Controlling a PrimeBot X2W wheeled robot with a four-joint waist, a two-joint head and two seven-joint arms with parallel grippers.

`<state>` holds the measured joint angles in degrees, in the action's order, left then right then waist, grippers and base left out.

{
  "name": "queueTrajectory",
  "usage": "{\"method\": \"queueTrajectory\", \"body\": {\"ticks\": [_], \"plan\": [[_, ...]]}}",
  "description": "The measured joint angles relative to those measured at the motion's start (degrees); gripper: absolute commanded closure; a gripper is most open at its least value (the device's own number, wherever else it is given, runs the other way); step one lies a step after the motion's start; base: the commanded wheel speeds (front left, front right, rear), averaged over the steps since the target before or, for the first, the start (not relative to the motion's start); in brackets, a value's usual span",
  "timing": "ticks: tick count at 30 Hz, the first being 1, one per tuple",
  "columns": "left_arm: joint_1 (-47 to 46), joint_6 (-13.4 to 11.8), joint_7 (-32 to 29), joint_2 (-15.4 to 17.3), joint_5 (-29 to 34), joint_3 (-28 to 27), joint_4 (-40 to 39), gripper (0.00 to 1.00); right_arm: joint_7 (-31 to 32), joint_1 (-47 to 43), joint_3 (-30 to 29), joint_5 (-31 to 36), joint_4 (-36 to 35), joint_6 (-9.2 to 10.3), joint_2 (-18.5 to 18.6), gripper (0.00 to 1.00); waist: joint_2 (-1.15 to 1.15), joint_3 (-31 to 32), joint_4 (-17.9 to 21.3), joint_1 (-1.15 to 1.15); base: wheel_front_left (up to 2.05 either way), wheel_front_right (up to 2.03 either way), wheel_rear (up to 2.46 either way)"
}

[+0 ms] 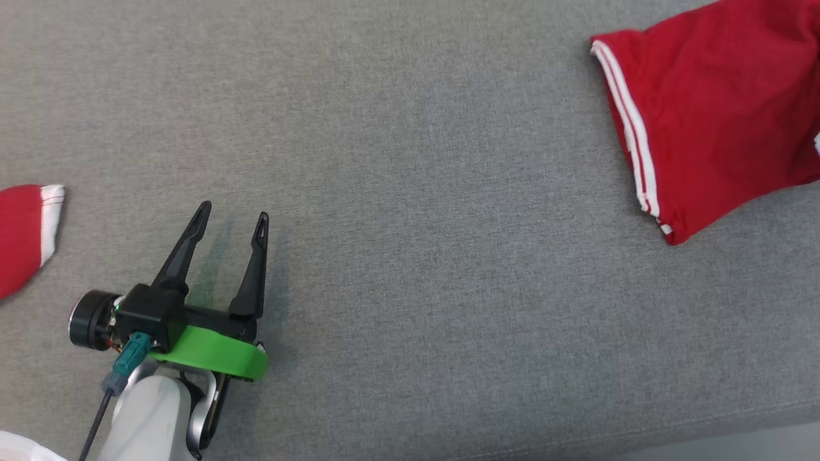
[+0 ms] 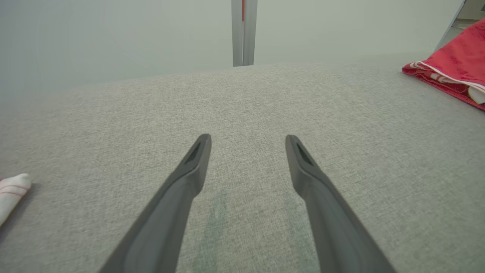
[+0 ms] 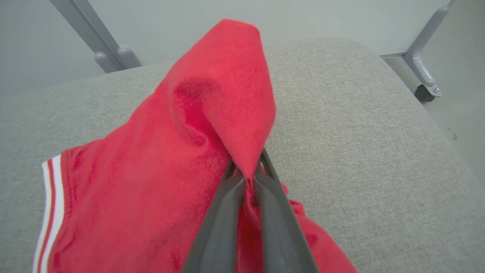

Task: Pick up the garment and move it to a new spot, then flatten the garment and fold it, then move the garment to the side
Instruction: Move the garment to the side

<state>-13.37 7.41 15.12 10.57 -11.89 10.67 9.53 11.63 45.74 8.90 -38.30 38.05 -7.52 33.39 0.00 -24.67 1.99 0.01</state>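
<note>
The garment (image 1: 711, 115) is red with white stripes along its hem, lying at the upper right of the grey cushion in the head view. In the right wrist view my right gripper (image 3: 248, 172) is shut on a pinched fold of the garment (image 3: 159, 170), which rises in a peak above the fingertips. My left gripper (image 1: 234, 218) rests low over bare cushion at the lower left, open with nothing between its fingers (image 2: 197, 159). The left wrist view shows the garment (image 2: 454, 64) far off at the upper right.
A second red piece with a white cuff (image 1: 25, 230) lies at the left edge, also seen as a white cuff (image 2: 11, 189). The grey cushion (image 1: 416, 192) spreads between. Metal frame legs (image 3: 420, 60) and a post (image 2: 244, 34) stand beyond the cushion's edge.
</note>
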Motion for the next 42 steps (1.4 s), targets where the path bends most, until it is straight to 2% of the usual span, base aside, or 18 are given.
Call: {"method": "queueTrajectory", "body": {"ticks": [4,9,19,20,21,22,26,30,32,37,42], "plan": [[-2.09,-0.01,0.0,2.29,0.48,1.41,0.04,0.0,-4.98,4.15,-3.53,3.3,6.26,-0.01,0.65,1.0,0.0,-4.57,1.88,0.0,0.0,0.0,0.0],[-2.19,-0.01,0.1,3.21,0.53,2.09,-1.31,0.0,-9.56,9.17,-7.09,5.52,13.11,-0.02,1.34,1.0,0.0,-9.15,3.62,0.0,0.0,0.0,0.0],[-1.14,0.15,0.85,3.37,0.67,0.88,-4.11,0.0,-15.82,16.22,-9.61,12.33,23.75,-0.03,5.31,1.0,0.0,-12.39,3.45,-0.01,0.0,0.0,0.0],[-1.1,0.15,0.85,3.31,0.67,0.79,-4.11,0.0,-16.44,16.82,-9.59,13.29,24.34,-0.02,5.67,0.6,0.0,-12.34,3.29,-0.01,0.0,0.0,0.0],[-1.05,0.15,0.85,3.15,0.67,0.68,-4.11,0.0,-17.86,17.36,-9.55,14.46,24.83,-0.02,5.95,0.07,0.01,-12.25,3.1,-0.01,0.0,0.0,0.0],[-1.01,0.15,0.83,2.93,0.67,0.59,-4.11,0.0,-19.47,17.93,-9.84,15.52,25.83,-0.02,6.01,0.0,0.0,-12.11,2.97,-0.01,0.0,0.0,0.0],[-0.74,0.11,0.58,2.08,0.66,-0.12,-3.9,0.0,-25.2,19.46,-9.8,22.08,26.81,-0.02,6.6,0.0,0.0,-11.2,2.7,-0.01,0.0,0.0,0.0],[-0.29,-0.12,0.24,0.67,0.36,-1.12,-2.98,0.0,-26.43,18.91,-10.54,26.15,21.11,-0.02,4.14,0.0,0.0,-9.53,2.46,-0.01,0.0,0.0,0.0],[-0.05,-0.13,0.09,-0.78,0.07,-1.67,-2.57,0.0,-26.63,15.96,-12.32,27.75,12.83,-0.02,2.54,0.0,0.0,-8.22,2.22,0.0,0.0,0.0,0.0],[2.49,-0.13,0.02,-3.86,-0.76,-3.46,-1.2,0.0,-26.68,0.3,-17.08,29.33,-4.47,-0.02,-2.35,0.0,0.0,-3.83,1.35,0.0,0.0,0.0,0.0],[5.17,-0.13,0.02,-5.27,-1.08,-5.45,-0.63,0.0,-26.69,-13.78,-20.2,31.11,-17.64,-0.02,-7.57,0.0,0.0,1.27,0.35,0.0,0.0,0.0,0.0]]}}
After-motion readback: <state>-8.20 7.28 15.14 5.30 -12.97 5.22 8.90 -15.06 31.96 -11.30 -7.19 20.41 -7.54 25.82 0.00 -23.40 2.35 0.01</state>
